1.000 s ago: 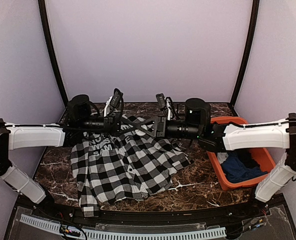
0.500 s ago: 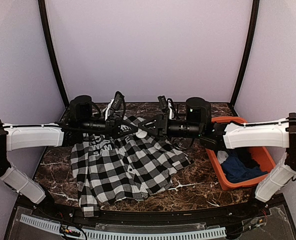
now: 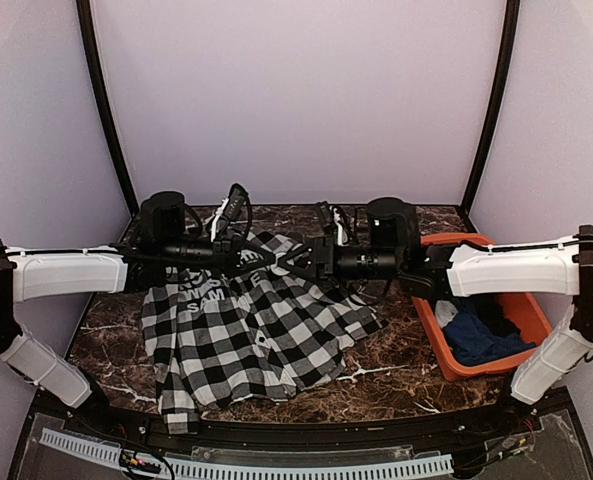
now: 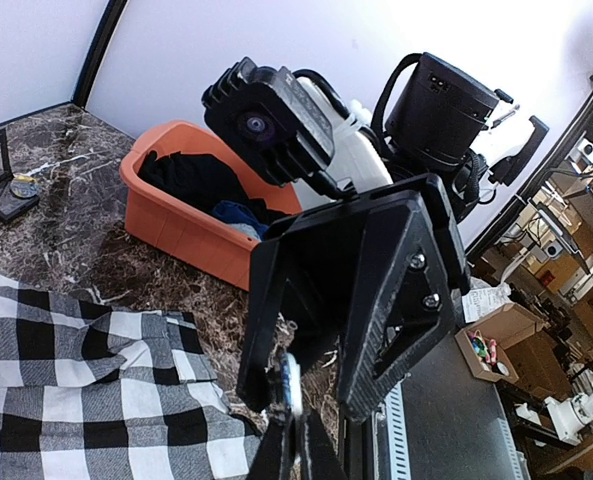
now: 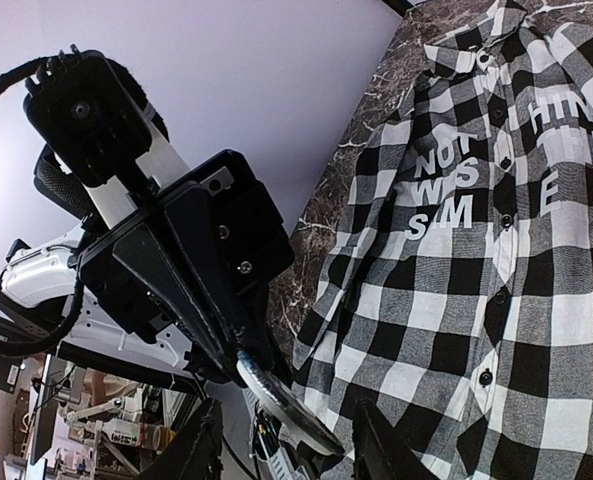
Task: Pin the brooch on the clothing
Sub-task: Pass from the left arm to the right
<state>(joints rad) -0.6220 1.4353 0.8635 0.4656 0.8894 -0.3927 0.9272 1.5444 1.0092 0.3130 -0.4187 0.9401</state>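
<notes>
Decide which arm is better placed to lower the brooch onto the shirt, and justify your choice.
Left. Its end effector is shut on the brooch, held over the shirt. The right end effector is open around the brooch, its fingers apart and gripping nothing.

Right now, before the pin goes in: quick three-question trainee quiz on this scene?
1. True or false: the orange bin sits on the robot's right.
2. What does the left tool grip? A) a sleeve B) the brooch C) nothing
3. Is the brooch on the checked shirt yet?
Key: 1 true. 2 B. 3 no: the left tool holds it off the shirt, and the right tool is open around it.
</notes>
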